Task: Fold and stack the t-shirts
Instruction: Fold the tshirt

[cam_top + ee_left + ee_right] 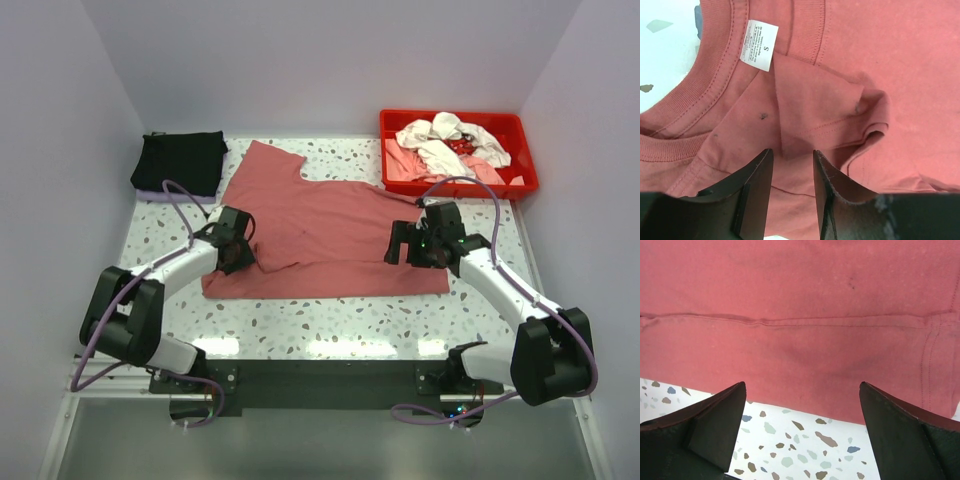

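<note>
Folding looks partway through. Nearest, the brick-red t-shirt (330, 235) lies flat on the table (330, 320), one sleeve still jutting toward the back, so I judge it only partly folded. Far left, a black t-shirt (180, 160) sits folded (a pale layer shows beneath it, cannot tell what). Far right, the red tray (528, 186) holds a loose heap of white and pink shirts (445, 145), all still to do. Left gripper (792, 155): fingers a narrow gap apart over cloth near the collar label (759, 44), nothing visibly pinched. Right gripper (802, 385): spread wide above the shirt's hemmed edge, holding nothing
</note>
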